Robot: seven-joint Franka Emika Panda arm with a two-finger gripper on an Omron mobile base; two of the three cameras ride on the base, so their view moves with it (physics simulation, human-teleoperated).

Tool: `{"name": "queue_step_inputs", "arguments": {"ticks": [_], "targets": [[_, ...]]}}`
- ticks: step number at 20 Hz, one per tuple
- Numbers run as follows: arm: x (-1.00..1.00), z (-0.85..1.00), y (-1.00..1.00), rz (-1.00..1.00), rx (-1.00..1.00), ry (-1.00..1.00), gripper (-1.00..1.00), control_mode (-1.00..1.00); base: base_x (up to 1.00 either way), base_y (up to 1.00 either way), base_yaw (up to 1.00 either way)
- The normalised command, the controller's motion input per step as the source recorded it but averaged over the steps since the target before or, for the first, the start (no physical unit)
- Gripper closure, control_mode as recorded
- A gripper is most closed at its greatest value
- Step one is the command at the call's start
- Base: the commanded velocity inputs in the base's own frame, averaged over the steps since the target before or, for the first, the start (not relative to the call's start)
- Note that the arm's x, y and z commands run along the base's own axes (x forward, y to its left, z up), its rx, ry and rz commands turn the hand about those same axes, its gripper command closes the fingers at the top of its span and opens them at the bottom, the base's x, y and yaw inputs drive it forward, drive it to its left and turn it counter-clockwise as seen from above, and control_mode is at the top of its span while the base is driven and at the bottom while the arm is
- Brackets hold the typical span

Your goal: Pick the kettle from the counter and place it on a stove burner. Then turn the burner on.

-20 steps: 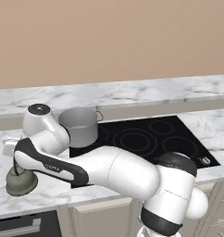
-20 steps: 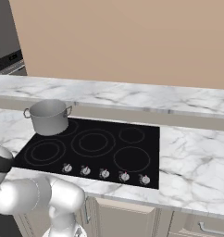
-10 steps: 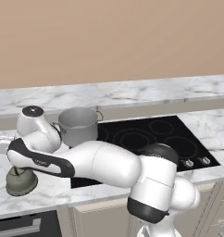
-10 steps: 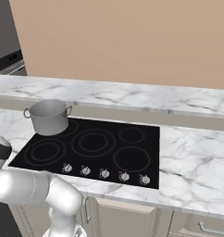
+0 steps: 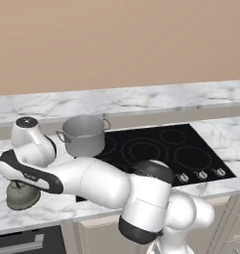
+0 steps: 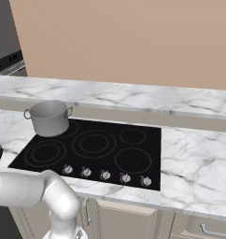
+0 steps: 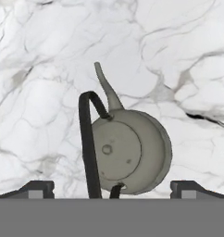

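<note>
The counter (image 5: 28,214) of white veined stone ran the full width, with a raised ledge behind it. Set into it was the black glass cooktop (image 6: 147,140), and its large stove burner (image 6: 94,143) sat at the middle of the glass with nothing on it. A steel two-handled pot (image 5: 84,135) stood on the cooktop's rear left corner. The kettle (image 7: 127,152) stood upright on the counter near its front edge, just left of the cooktop, under the white arm that reached over it. In the hand view its spout pointed up the picture and its dark arched handle (image 7: 88,139) curved across the lid. The gripper (image 7: 111,187) hovered above the kettle, its fingertips (image 7: 37,187) spread wide to either side, touching nothing.
</note>
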Motion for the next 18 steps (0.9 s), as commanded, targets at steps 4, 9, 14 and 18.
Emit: {"name": "queue_step_inputs", "arguments": {"ticks": [4, 9, 14, 18], "targets": [[0.0, -0.32, 0.0, 0.0, 0.0, 0.0, -1.0, -1.0, 0.0, 0.0, 0.0], [0.1, -0.28, 0.05, 0.0, 0.0, 0.0, 1.0, -1.0, 0.0, 0.0, 0.0], [0.23, -0.12, 0.09, 0.0, 0.0, 0.0, 1.0, -1.0, 0.0, 0.0, 0.0], [0.03, 0.05, 0.0, 0.0, 0.0, 0.0, 1.0, -1.0, 0.0, 0.0, 0.0]]}}
